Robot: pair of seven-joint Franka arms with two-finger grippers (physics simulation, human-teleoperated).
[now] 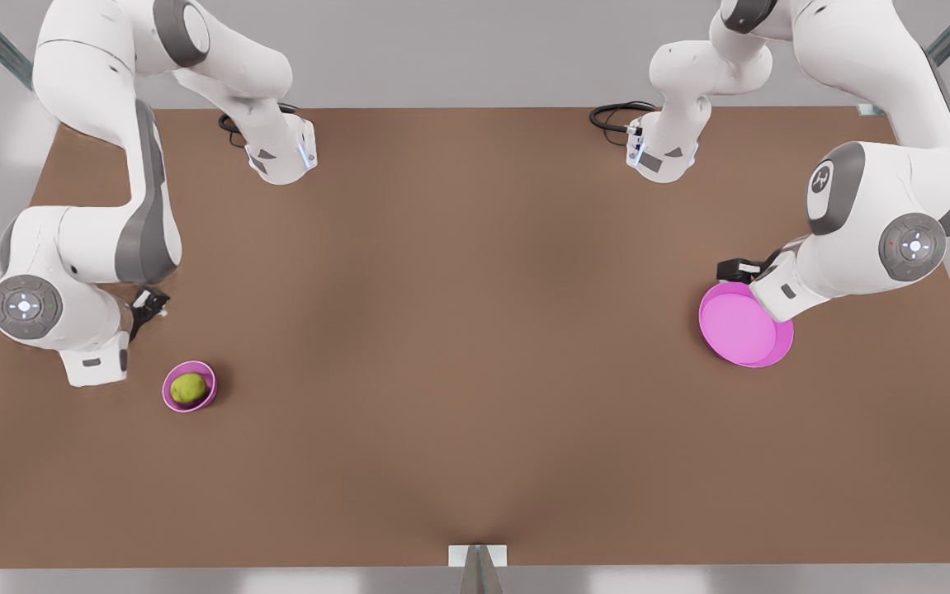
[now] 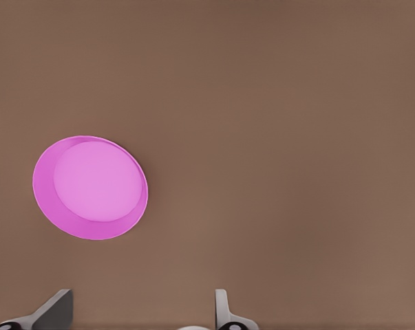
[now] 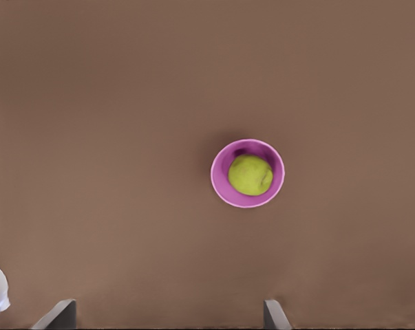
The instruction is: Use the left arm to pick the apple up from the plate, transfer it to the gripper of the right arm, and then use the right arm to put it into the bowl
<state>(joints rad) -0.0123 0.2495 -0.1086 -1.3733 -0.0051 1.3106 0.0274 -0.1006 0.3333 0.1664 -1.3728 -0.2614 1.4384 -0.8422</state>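
The apple point(image 1: 187, 388) was yellow-green, round, w/ a faint dimple, and sat inside the small pink bowl point(image 1: 205, 398) on the brown desk point(image 1: 475, 346), at about 8 o'clock in the front view. My right jaws point(image 3: 169, 316) hung above it, wide apart, nothing held. My left jaws point(image 2: 142, 313) hovered over the desk near the bare pink plate point(image 1: 737, 332) at roughly 3 o'clock, also wide, empty.

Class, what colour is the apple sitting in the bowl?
Yellow-green; the apple in the pink bowl shows best in the right wrist view.
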